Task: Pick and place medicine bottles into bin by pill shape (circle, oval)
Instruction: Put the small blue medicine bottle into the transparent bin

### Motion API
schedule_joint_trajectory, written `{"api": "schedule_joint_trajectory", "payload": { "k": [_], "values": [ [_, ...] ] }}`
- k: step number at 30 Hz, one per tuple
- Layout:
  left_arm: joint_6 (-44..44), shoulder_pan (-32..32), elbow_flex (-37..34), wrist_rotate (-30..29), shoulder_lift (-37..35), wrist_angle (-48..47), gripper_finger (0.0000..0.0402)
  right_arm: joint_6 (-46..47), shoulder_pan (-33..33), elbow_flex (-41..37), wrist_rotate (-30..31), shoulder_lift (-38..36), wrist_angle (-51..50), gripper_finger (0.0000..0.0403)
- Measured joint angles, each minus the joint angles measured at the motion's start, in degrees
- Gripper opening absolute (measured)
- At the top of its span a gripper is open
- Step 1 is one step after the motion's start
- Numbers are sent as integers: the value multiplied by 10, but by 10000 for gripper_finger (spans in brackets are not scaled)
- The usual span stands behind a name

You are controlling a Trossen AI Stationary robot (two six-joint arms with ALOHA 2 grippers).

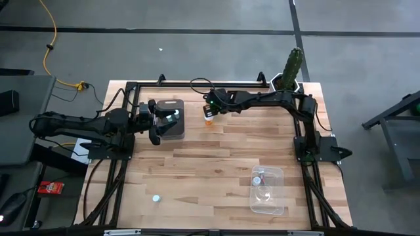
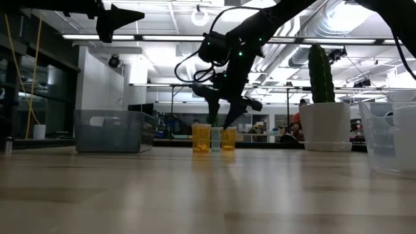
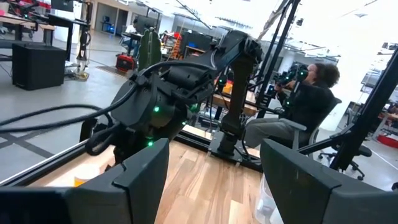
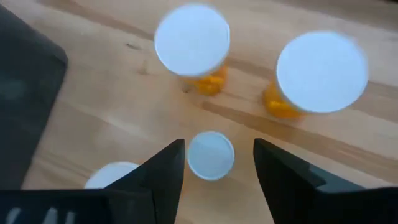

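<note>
Bright overhead ceiling strips (image 2: 195,40) behind silhouetted arms, soft-blurred white caps (image 4: 192,40) close up, even shadowless tabletop (image 1: 223,164).

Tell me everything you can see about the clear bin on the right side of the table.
The clear bin is a see-through plastic tub, rectangular with rounded corners, sitting flat and open-topped on the wooden table near its front right, beside the right arm's frame. At least one pale bottle with a light top lies inside at the end nearer the table's middle. The low view shows its transparent wall at the picture's right edge. No gripper touches it: the right gripper is far off over the bottle cluster.
</note>
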Motion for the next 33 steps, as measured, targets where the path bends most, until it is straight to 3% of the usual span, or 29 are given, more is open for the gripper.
{"api": "schedule_joint_trajectory", "payload": {
  "k": [22,33],
  "values": [
    [-13,0,0,0,0,-1,241,4,-1,0,-14,25,17,177],
    [-12,0,0,0,0,-4,241,2,-1,0,12,24,34,176]
  ]
}}
